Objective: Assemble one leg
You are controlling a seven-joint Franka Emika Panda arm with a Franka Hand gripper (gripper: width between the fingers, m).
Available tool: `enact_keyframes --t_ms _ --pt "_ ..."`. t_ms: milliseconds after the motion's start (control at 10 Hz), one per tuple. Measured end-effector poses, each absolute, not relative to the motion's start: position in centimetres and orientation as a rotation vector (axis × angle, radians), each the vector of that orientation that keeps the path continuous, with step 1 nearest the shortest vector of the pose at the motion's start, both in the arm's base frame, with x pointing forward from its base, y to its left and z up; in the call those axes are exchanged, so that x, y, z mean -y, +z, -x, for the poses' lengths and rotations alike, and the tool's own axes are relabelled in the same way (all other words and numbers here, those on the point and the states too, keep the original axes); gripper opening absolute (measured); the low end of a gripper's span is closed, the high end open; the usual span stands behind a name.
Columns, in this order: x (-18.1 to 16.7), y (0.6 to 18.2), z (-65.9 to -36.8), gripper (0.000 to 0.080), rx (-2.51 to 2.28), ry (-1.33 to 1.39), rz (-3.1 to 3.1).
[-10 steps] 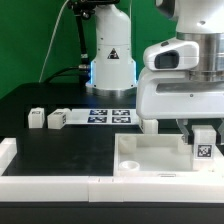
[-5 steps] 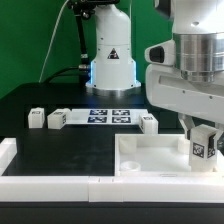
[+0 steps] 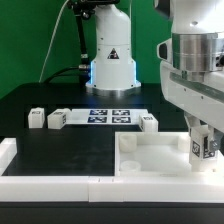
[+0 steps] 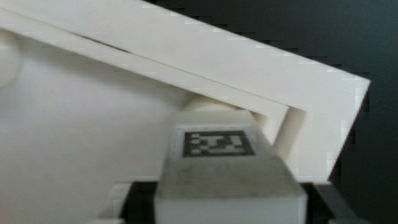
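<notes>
My gripper [image 3: 204,132] is shut on a leg [image 3: 202,146], a small white block with a black-and-white marker on its face. It holds the leg upright over the corner of the large white tray-like part [image 3: 150,152] at the exterior view's right. In the wrist view the leg [image 4: 221,160] fills the space between my dark fingers [image 4: 139,203], its end at the tray's corner [image 4: 267,105]. Whether the leg touches the tray cannot be told. Three more legs [image 3: 36,118] [image 3: 56,119] [image 3: 149,122] lie on the black table.
The marker board [image 3: 104,115] lies flat behind the tray, in front of the arm's base [image 3: 110,65]. A white L-shaped rail [image 3: 40,182] runs along the front edge and the exterior view's left.
My gripper has turned in place with the leg, uncovering the loose leg by the marker board. The other parts have not moved.
</notes>
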State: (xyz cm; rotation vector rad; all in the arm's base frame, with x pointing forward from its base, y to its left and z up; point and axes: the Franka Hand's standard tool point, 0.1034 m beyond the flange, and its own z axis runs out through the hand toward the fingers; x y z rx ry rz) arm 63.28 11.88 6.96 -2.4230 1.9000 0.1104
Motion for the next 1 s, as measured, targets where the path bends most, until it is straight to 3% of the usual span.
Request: enact_keyframes --t_ms 100,200,400,1000 --pt "-11.89 6.95 -63.27 0.0366 -1.894 0.111 2.427" --pt "-11.89 6.95 -63.26 0.0366 -1.873 0.110 2.443" --pt "-11.97 6.94 -63.21 0.0623 -1.834 0.111 2.473" --pt "-12.24 6.93 -63.12 0.0649 -0.848 0.068 2.955"
